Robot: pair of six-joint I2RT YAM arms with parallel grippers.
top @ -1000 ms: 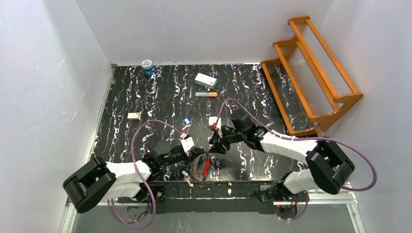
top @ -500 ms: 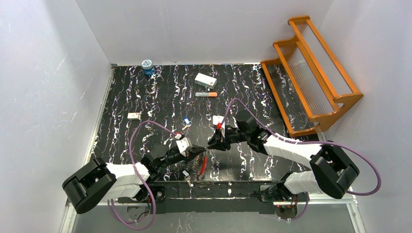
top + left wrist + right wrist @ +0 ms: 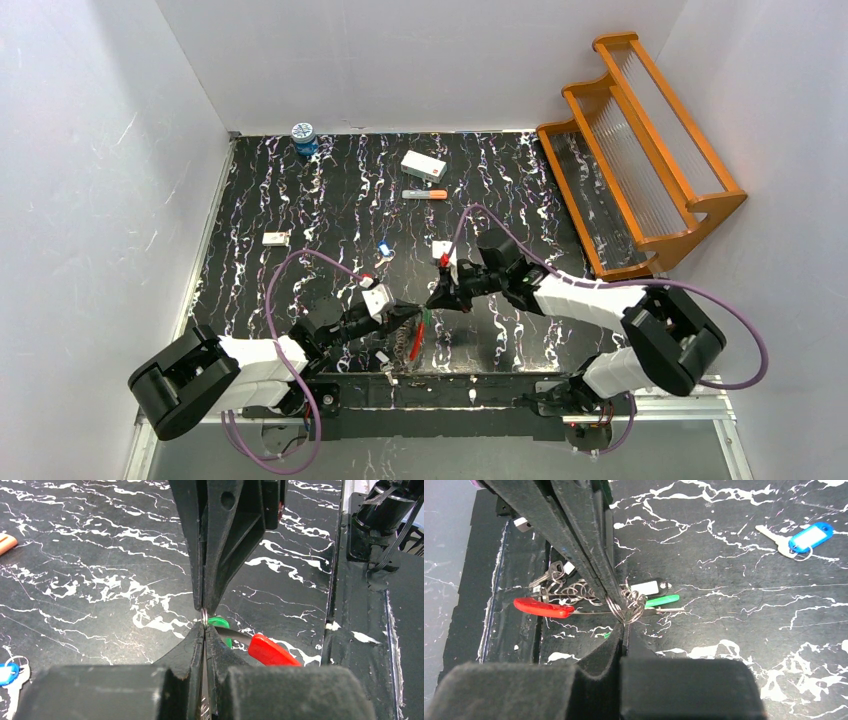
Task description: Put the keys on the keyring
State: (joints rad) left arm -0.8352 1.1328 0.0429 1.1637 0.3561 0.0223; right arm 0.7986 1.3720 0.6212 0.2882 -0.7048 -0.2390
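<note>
The keyring point(image 3: 626, 609) is a thin silver loop with a red part point(image 3: 544, 607), a green piece point(image 3: 662, 600) and a bunch of small rings and keys. It hangs between both grippers near the table's front middle point(image 3: 416, 342). My left gripper point(image 3: 204, 625) is shut on the silver wire point(image 3: 204, 613). My right gripper point(image 3: 624, 626) is shut on the same wire from the opposite side, so the two sets of tips meet point(image 3: 424, 306). A key with a blue head point(image 3: 808, 536) lies apart on the table point(image 3: 384, 250), also at the left wrist view's lower left corner point(image 3: 8, 673).
An orange wooden rack point(image 3: 640, 150) stands at the right. At the back are a blue-lidded jar point(image 3: 303, 137), a white box point(image 3: 423, 164) and an orange-tipped marker point(image 3: 425, 194). A small white piece point(image 3: 275, 238) lies at the left. The black front rail point(image 3: 365, 630) is close beside the grippers.
My right gripper has closed from open onto the keyring's wire. The left gripper, shut throughout, shifted slightly up with the ring to meet it.
</note>
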